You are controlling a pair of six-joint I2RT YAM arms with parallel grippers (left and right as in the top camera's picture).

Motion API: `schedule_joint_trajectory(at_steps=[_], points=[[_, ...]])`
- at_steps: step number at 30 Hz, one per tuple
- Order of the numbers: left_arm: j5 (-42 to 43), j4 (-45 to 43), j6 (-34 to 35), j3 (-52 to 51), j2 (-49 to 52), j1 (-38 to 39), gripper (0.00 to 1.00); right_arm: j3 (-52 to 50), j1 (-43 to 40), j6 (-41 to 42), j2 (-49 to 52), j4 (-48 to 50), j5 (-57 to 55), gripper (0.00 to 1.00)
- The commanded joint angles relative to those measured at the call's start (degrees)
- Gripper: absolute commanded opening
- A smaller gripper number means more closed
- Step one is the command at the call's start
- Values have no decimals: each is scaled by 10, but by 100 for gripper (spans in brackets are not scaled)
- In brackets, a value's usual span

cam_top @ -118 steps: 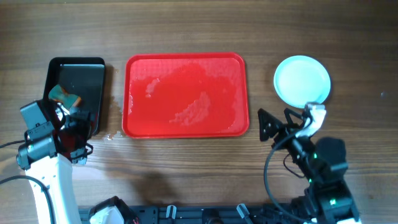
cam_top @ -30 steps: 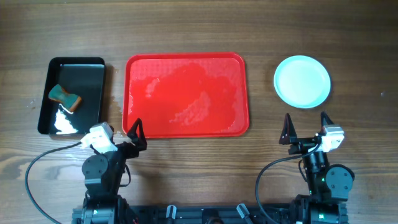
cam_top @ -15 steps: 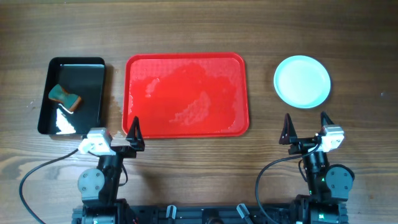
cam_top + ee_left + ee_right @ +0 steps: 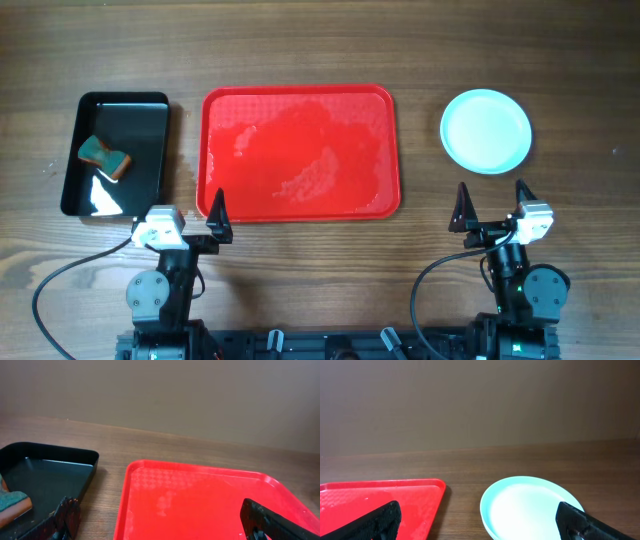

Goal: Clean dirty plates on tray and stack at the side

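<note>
**One of each on the desk**

From the left I count one black bin (image 4: 140, 130) holding one sponge (image 4: 104, 155), one red tray (image 4: 300, 150), and one plate (image 4: 486, 131) showing on the desk (image 4: 300, 40), apart from the tray. Left gripper (image 4: 190, 222) and right gripper (image 4: 490, 197) both stand spread.

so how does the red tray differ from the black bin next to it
The tray is red, larger and low-rimmed; the bin is black, narrower and deeper-walled. The tray carries no objects, only a wet-looking sheen; the bin holds a sponge. Both are rounded rectangles lying flat on the table.
</note>
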State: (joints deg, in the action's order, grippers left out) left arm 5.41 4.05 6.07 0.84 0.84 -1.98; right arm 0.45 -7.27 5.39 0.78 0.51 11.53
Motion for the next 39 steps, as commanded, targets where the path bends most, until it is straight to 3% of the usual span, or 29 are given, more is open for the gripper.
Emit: schedule_joint_trajectory(at_steps=[1,17,23,39], points=[[-12,0,-12,-5,-6,3,100,-2,2,10,-6,3,-1,100],[-12,0,-12,-5,-6,3,100,-2,30,-1,-6,2,-21,100],[-12,0,-12,-5,-6,3,100,-2,73,-113,-6,-1,-30,100],[-12,0,-12,-5,-6,3,100,-1,69,-54,-6,-6,-81,100]])
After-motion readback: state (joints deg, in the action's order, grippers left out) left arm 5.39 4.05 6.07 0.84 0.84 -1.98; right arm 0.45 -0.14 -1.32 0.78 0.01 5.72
